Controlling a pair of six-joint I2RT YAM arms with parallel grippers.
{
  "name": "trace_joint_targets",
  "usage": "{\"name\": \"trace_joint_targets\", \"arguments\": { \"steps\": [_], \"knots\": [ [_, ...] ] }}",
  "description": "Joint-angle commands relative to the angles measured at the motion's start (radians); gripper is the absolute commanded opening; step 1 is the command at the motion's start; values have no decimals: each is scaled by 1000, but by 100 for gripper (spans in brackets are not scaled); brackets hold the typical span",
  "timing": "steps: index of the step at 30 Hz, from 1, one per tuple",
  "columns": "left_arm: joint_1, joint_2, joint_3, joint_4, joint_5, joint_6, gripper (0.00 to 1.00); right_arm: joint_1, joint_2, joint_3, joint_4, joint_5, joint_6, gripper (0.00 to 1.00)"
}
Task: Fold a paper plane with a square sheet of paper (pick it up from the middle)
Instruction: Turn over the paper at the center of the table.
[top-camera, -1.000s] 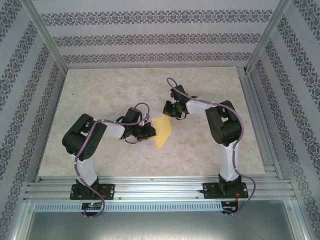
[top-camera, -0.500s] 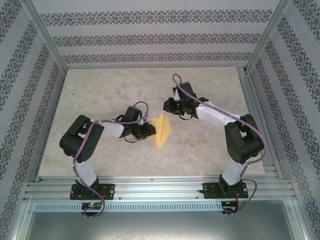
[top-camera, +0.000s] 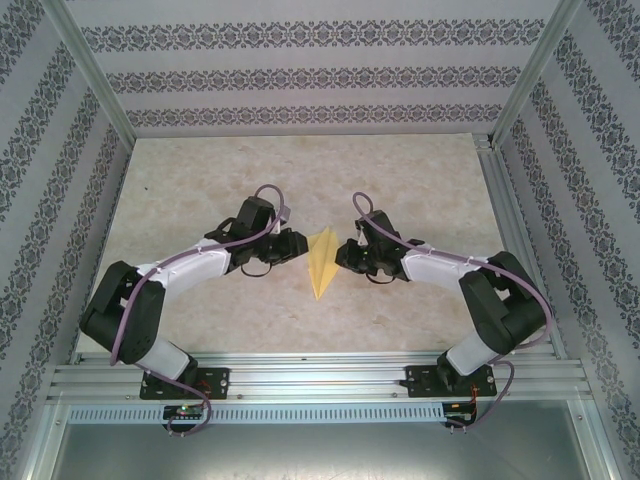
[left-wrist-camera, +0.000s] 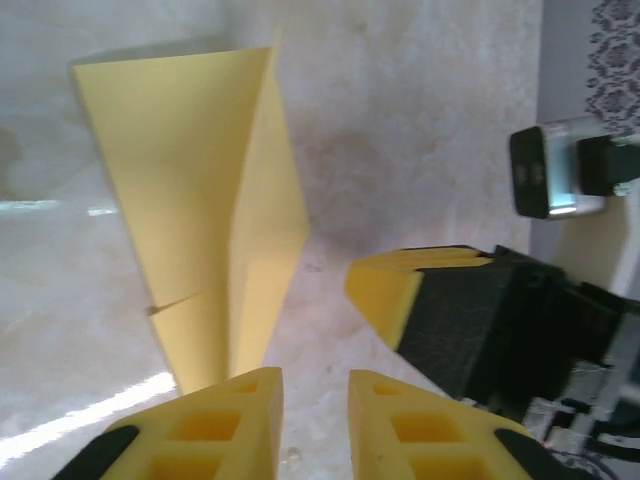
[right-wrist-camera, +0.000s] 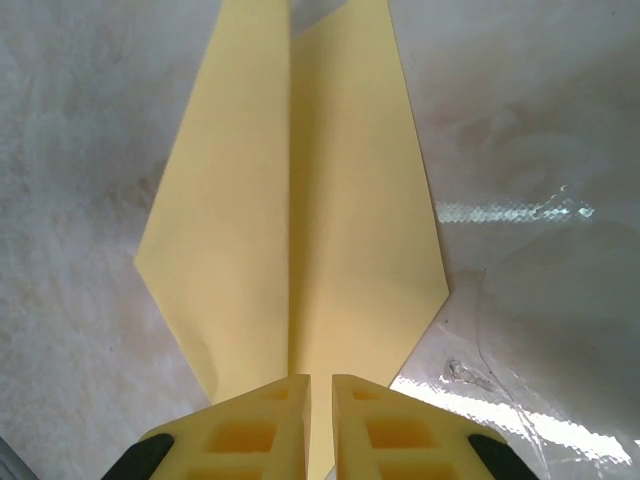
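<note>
The paper plane (top-camera: 323, 262) lies flat mid-tabletop (top-camera: 200, 180) between the left hand (top-camera: 300, 244) and the right hand (top-camera: 342, 257), both slightly spread, pinching nothing. Folding looks finished; next, both probably move in over its middle.

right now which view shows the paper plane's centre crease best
The right wrist view: the paper plane lies close and square-on, its centre crease running straight up the middle. The left wrist view shows it at a slant; the top external view shows it whole but tiny.
</note>
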Motion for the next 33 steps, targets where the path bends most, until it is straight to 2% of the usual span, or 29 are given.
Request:
{"name": "trace_joint_targets", "arguments": {
  "steps": [1,6,14,27,30,33],
  "knots": [
    [-74,30,101,-68,20,26,17,-7,-51,-41,57,53,29,12],
    [-125,166,166,-104,-39,32,8,-27,-75,-83,90,31,46,10],
    [-127,257,166,-138,-177,69,3,-16,-16,-105,171,-18,85,18],
    [-127,334,120,-131,-216,89,1,5,99,-22,157,-37,69,26],
    [-127,354,108,-134,-224,85,1,8,124,4,135,-20,66,32],
    [-127,362,92,-119,-214,79,1,12,126,20,100,23,63,34]
  ]
}}
